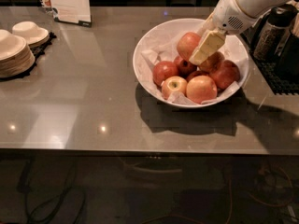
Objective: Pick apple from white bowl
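Apple: the orange-red apple (187, 45) is in the upper right of the frame, over the far half of the white bowl (156, 35); it rides higher than the rest of the fruit and looks barely in touch with the pile, if at all
Grip: the gripper (201, 50) comes in from the upper right corner; one cream finger (209, 43) lies flat against the apple's right flank and the other is hidden behind the fruit, so I judge the fingers clamped on the apple
Arm: the white arm (252, 1) slants down from the top right edge to the bowl
Bowl: wide and glossy, lined with crumpled paper (152, 57), standing right of centre on the grey table (84, 92)
Other fruit: a deep-red apple (165, 72) at the bowl's left, a yellow-faced apple (174, 86) and a large pale-red apple (202, 88) at the near rim, another dark one (225, 73) to the right; all lie low in the bowl, below the held fruit
Done: by my reading the reach and the grasp are made, and the lift has begun
Left: the apple is not yet clear of the rim; it has to be raised higher and carried out of the bowl without nudging its neighbours or dragging the paper
Risk: only one contact is visible, so a slip of a round fruit cannot be ruled out
Surroundings: stacked paper plates (14, 55) and small cream dishes (29, 31) at the far left, a sign card (70, 1) at the upper left, a dark canister (271, 34) at the right edge, all well apart from the grasp
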Tool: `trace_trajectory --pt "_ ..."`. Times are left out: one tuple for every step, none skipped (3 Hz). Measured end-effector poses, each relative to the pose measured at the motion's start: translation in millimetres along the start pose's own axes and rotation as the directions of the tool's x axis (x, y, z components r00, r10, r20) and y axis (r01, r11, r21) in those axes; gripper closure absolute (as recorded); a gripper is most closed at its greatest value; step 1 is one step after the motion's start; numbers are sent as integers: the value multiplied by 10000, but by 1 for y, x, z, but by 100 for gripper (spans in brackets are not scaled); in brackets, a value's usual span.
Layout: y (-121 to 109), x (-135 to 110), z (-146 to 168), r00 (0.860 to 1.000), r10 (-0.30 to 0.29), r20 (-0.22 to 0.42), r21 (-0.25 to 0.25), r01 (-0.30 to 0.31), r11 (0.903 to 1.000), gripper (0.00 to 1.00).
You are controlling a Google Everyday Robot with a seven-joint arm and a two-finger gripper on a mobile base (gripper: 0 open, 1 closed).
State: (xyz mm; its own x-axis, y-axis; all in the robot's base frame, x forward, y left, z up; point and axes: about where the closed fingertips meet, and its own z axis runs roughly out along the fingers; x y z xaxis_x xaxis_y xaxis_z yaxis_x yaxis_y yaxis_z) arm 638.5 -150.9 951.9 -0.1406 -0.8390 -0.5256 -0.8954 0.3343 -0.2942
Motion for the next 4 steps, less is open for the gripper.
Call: trace_trajectory --pt "-5 -7 -11 9992 74 389 134 -79 9999 100" --pt "-9 -20 -24 9973 -50 727 248 32 9997 100" --pt "-10 -40 -40 9930 -270 1153 340 232 9992 100" --pt "-8 -57 -58 9862 -502 1578 413 442 9982 100"
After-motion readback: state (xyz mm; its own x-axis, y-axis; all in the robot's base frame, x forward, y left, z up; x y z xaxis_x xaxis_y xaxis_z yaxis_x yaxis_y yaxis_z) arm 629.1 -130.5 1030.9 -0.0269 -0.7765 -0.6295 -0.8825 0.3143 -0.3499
